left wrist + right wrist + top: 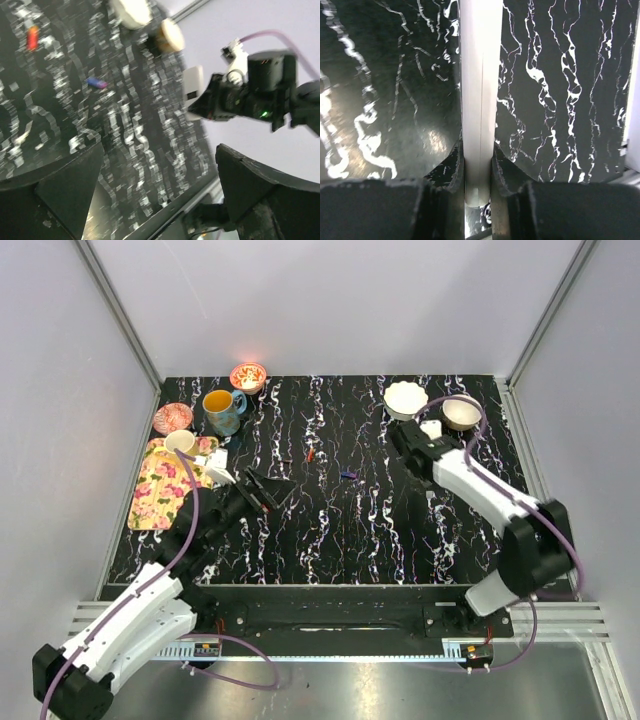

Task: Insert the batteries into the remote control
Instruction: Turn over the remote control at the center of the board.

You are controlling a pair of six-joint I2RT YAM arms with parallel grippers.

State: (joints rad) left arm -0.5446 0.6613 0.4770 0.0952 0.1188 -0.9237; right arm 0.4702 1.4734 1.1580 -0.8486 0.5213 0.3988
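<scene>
The right gripper (479,167) is pinching the remote control (480,75) by its flat sides, so it stands on its thin edge; it is at the far right of the table (380,530), near two bowls (405,398); so the grabbing part looks done. The left gripper (157,150) has its fingers spread wide with nothing between them. A small red thing (310,453) and a small blue thing (348,476) lie on the table, well apart from the remote control. I think these are the batteries, but they are too small to be sure. I cannot see if the battery door is open; left to do, I think: pick up each battery and push it in.
</scene>
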